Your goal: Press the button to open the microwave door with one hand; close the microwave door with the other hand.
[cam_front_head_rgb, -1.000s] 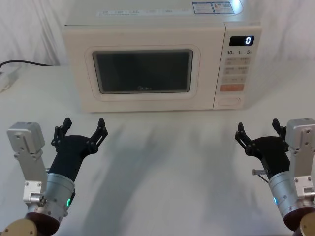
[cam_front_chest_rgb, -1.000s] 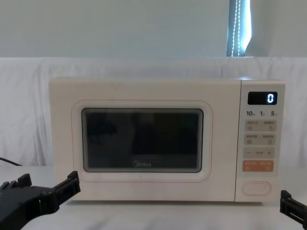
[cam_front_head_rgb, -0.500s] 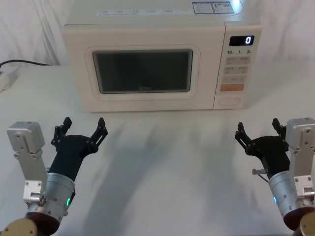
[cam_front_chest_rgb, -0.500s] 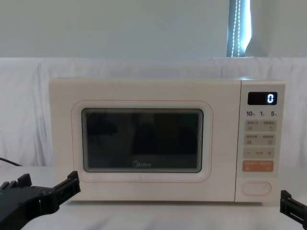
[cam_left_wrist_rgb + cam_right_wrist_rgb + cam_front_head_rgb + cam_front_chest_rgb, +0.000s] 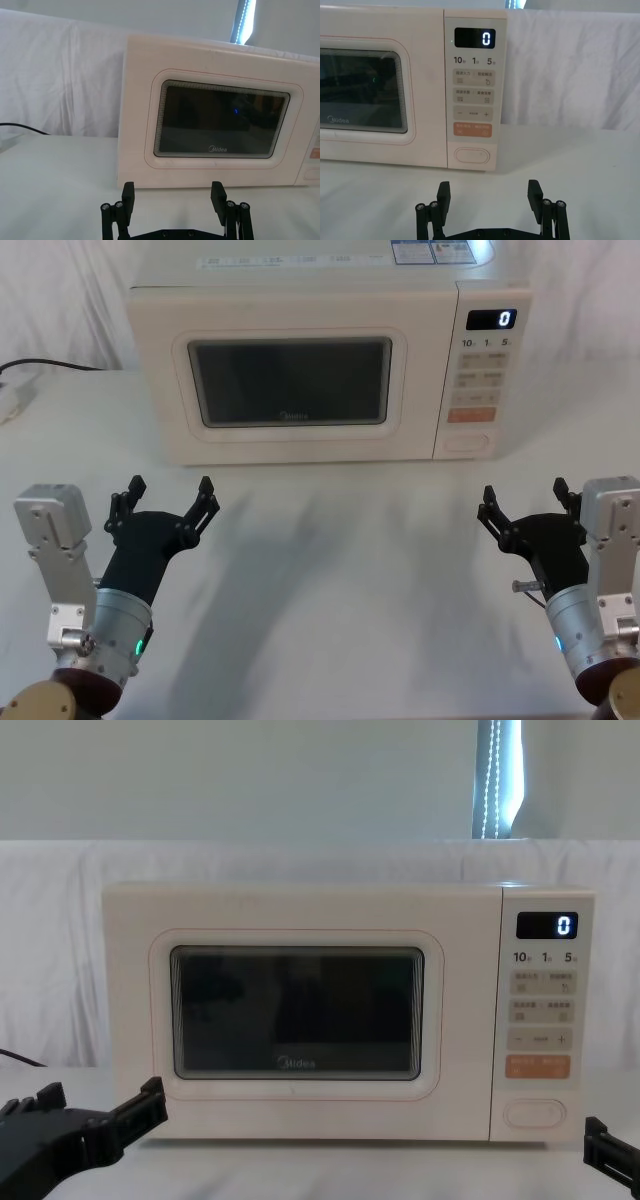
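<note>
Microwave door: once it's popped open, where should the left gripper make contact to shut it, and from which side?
The microwave door is shut now, flat and without a handle, so push rather than grip. Its free edge is likely beside the button; the left gripper, open, should probably press the outer face near that edge, coming from the front.

The small beige keys' [image 5: 474, 77] print is too small to read; the microwave door [image 5: 370, 95] is wholly in view.

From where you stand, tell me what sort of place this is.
Probably a staged robot test bench, not a lived-in kitchen. A cream microwave stands alone on a white cloth-covered table, with white draped fabric behind it. The left gripper and right gripper wait open before it.
</note>
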Available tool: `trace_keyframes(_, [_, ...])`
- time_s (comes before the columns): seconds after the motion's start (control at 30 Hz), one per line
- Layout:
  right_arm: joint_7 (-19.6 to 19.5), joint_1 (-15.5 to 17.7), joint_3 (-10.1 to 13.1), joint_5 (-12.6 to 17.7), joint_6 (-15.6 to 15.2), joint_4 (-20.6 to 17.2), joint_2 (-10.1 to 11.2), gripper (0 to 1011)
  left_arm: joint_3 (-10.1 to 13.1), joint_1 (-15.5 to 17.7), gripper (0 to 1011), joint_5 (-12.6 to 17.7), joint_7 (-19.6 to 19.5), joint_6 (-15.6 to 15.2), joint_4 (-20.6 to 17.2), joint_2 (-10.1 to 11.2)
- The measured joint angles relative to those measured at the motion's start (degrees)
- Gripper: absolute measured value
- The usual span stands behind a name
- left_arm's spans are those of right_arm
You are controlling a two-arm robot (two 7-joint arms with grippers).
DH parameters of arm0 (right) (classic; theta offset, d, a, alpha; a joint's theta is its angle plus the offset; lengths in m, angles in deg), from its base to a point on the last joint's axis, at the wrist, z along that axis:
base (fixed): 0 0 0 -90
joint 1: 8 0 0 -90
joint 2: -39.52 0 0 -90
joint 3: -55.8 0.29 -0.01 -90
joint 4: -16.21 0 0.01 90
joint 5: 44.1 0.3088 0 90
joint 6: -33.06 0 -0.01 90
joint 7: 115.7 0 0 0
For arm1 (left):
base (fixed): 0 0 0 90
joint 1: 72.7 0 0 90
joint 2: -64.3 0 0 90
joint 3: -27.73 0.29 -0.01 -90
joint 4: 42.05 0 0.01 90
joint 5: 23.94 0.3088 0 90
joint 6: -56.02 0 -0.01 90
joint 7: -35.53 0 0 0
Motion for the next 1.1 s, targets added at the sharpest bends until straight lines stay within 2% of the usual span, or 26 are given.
trace_keyframes(1.1, [0.00, 0.00, 0.00, 0.00, 0.00, 0.00, 0.00, 1002, 0.00, 0.00, 1001, 0.00, 0.00, 0.00, 0.00, 0.00])
